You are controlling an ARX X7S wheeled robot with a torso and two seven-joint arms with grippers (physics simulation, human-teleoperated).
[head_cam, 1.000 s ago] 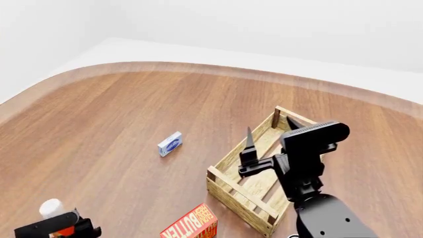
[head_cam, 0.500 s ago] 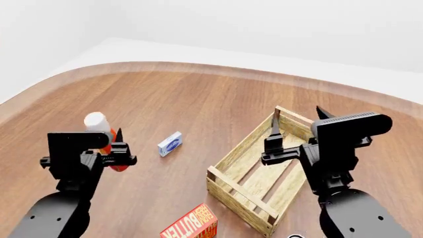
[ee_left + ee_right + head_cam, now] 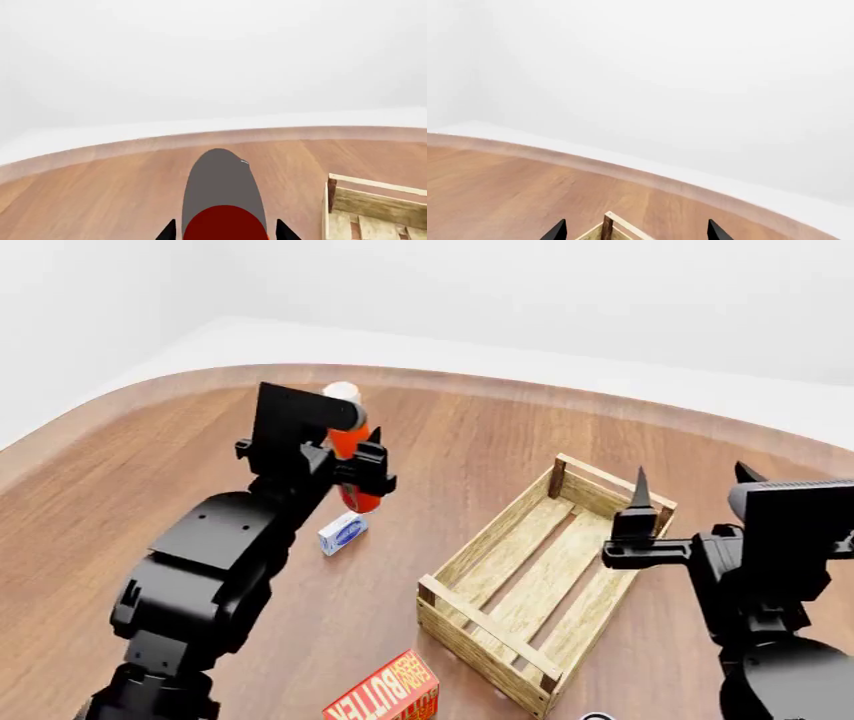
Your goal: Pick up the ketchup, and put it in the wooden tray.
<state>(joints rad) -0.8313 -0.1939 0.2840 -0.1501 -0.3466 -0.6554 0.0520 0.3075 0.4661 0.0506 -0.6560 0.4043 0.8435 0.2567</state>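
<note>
Curved wooden worktop (image 3: 160, 470) is filling the scene beneath a plain white backdrop. Nearest, a red-orange butter box (image 3: 383, 691) is lying just beside the wooden tray (image 3: 461, 625). Further off, the left gripper (image 3: 358, 468) is holding the ketchup (image 3: 350, 445) aloft, fingers clamped on it, probably for carrying rightward to the tray. The right gripper (image 3: 687, 478), fingers apart, is hanging over the tray's far end, possibly crowding the drop. A small blue-and-white box (image 3: 343, 533) is lying below the bottle.

wooden tray (image 3: 534, 585) right of small box (image 3: 343, 534), ketchup (image 3: 350, 455) above the box, butter box (image 3: 387, 692) nearest
</note>
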